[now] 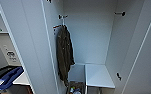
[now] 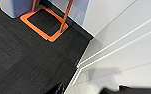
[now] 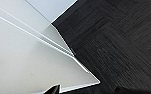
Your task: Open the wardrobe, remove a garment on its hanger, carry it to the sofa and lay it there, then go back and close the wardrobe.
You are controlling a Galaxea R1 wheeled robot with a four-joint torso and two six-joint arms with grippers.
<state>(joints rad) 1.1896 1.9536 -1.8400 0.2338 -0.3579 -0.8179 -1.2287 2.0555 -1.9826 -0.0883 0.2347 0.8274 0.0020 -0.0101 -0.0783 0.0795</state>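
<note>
The smooth white wardrobe (image 1: 91, 37) is standing open, flat doors swung wide. A long olive-brown jacket (image 1: 64, 53) is hanging limp by its left wall, above the lower shelf (image 1: 98, 75). How far either pincer is open cannot be told.

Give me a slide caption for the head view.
Open wardrobe with a dark jacket hanging from a hook on its left inner wall, above a white shelf.

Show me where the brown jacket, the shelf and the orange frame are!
Brown jacket (image 1: 64, 56), head view, middle of its cloth.
Shelf (image 1: 98, 75), head view, flat top.
Orange frame (image 2: 32, 23), left wrist view, base bar on the carpet.
</note>
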